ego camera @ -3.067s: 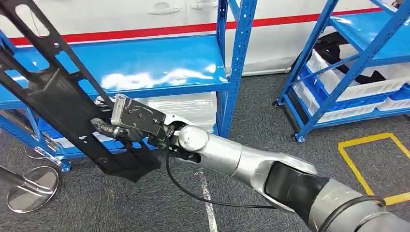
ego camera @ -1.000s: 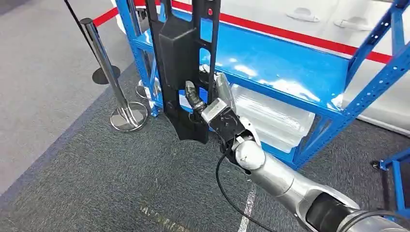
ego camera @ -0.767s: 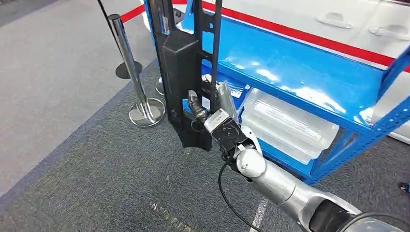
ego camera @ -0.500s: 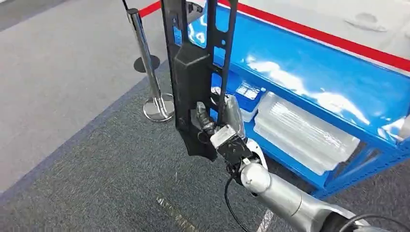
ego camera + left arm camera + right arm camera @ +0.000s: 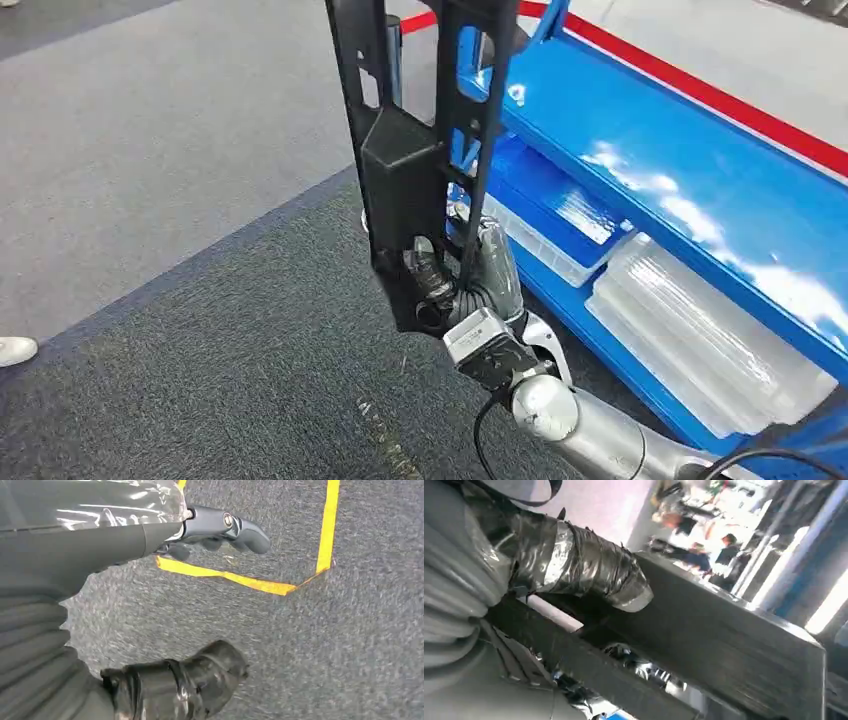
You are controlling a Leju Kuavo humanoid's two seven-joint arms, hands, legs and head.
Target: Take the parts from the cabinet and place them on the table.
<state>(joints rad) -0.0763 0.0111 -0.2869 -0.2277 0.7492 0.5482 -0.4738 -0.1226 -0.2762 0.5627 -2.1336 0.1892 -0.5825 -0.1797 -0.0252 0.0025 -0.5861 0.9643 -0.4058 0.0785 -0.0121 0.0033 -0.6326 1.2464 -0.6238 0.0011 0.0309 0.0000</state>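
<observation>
A long black frame-like part stands nearly upright in front of me, and my right hand grips it near its lower end. The right wrist view has the taped thumb pressed on the part's black bar, with other fingers wrapped behind it. My left hand hangs over grey carpet, holding nothing, its fingers apart from the thumb.
A blue metal rack runs along my right, with clear plastic bins on its lower level. A red band lies behind it. Grey carpet spreads to the left, with a shoe at the edge. Yellow floor tape lies under my left hand.
The camera has turned left, so the rack slid right and the stanchions are mostly hidden behind the black part. The part stays in my right hand, upright throughout the last second after lying slanted three seconds ago.
</observation>
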